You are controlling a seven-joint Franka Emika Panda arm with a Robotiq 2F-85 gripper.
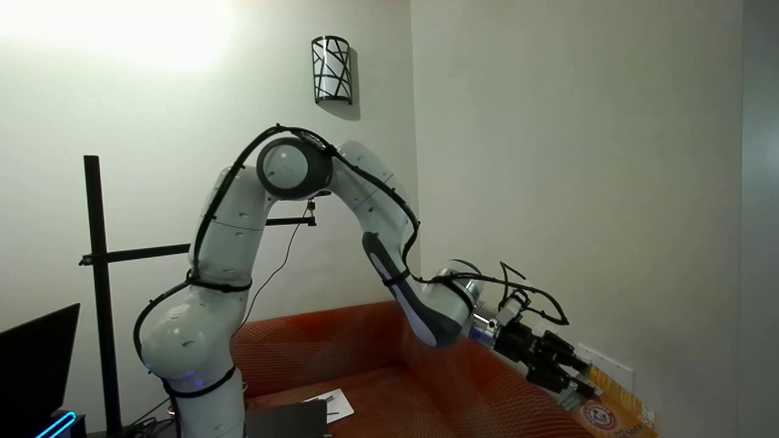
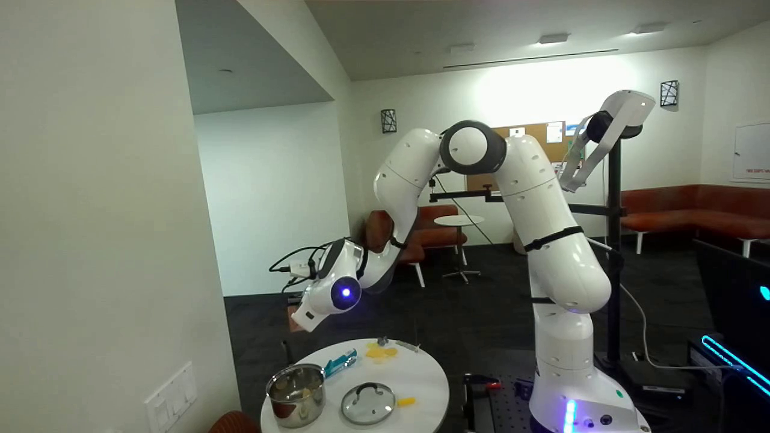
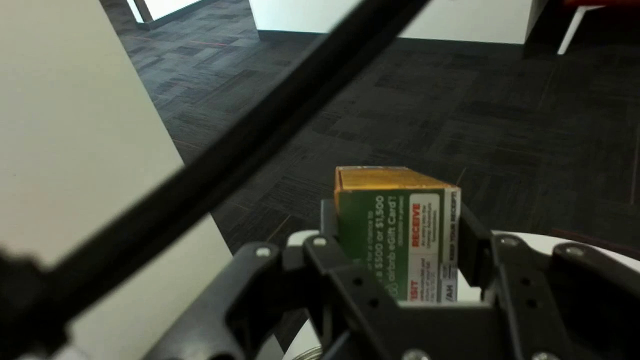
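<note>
Black cable crosses the wrist view, nearest of all; beyond it the claw grips a box from both sides. In an exterior view the box tilts downward near the wall, held up, so its pick-up looks done and its release not yet. In an exterior view the arm hides most of the box; an uncovered pot stands on the round table, a glass lid lying beside it.
</note>
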